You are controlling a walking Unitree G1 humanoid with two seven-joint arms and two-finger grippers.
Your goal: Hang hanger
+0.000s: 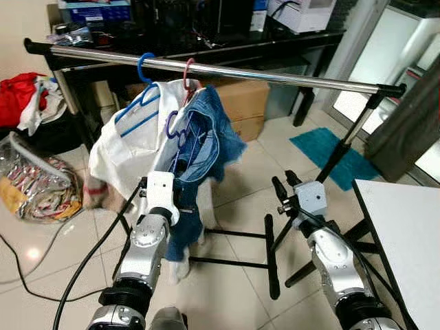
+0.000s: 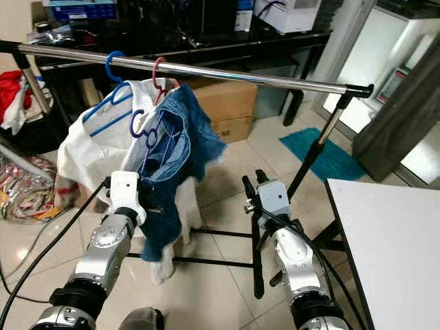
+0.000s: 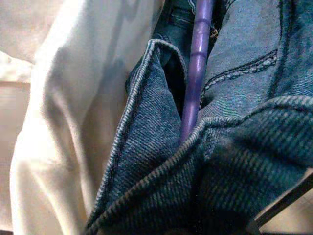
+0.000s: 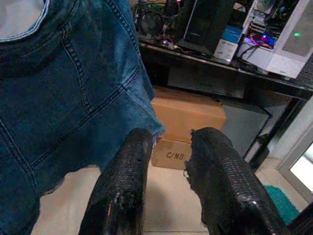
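Purple hanger (image 1: 180, 137): carrying denim garment (image 1: 203, 137), hook below chrome rail (image 1: 227, 71), beside blue hanger (image 1: 142, 69) and pink hanger (image 1: 188, 74). Left tool (image 1: 162, 180): buried in denim, finger state cannot tell. Right tool (image 4: 168, 161): fingers slightly spread, empty. Cardboard box (image 4: 188, 115): lettering "C/NO."

A silver rail (image 1: 275, 75) with black ends carries a blue hanger (image 1: 142, 69) and a pink hanger (image 1: 188, 74). A purple hanger (image 1: 172, 126) sits in blue denim (image 1: 206, 137), beside a white garment (image 1: 130, 148) on the blue hanger. Behind are brown boxes (image 1: 242, 103), a teal mat (image 1: 328, 152), red cloth (image 1: 15, 96) and a black desk (image 1: 405, 227). Both hands are black-fingered: right hand (image 1: 283, 184).
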